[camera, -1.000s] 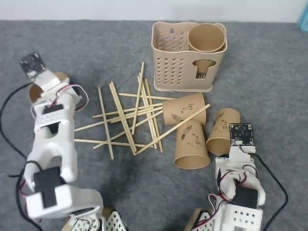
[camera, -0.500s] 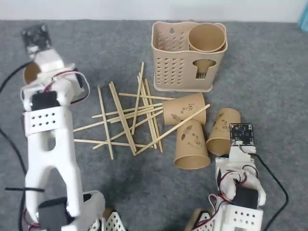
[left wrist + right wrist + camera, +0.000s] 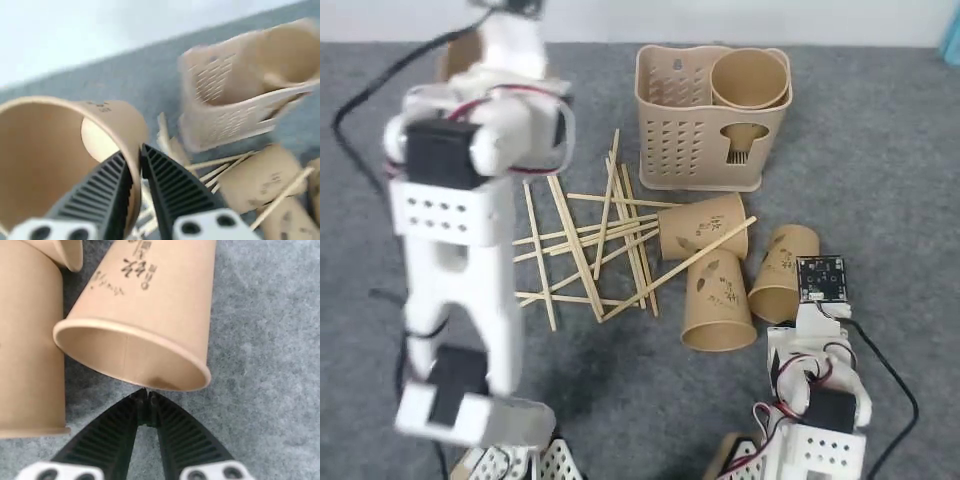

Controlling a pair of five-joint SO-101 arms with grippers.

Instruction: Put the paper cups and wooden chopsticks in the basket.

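The left gripper (image 3: 140,150) has its fingers pinched tight on the wall of a paper cup (image 3: 45,150), one finger inside the mouth and one outside. It holds this cup at the far left of the scene, to the left of the basket (image 3: 690,150). The right gripper (image 3: 148,399) has its fingers pressed together with nothing between them. Its tips sit just beside the rim of the rightmost cup (image 3: 150,305), which lies on its side on the grey mat (image 3: 900,200) at the near right, mouth toward the near edge. Just left of it lies a second cup (image 3: 25,340), also on its side, and a third cup (image 3: 705,228) lies beyond the two, with one long chopstick (image 3: 720,240) slanting across it. The heap of chopsticks (image 3: 585,240) lies in the middle of the mat, left of these cups. The basket stands upright at the far middle, with an upright cup (image 3: 750,80) in its right compartment.
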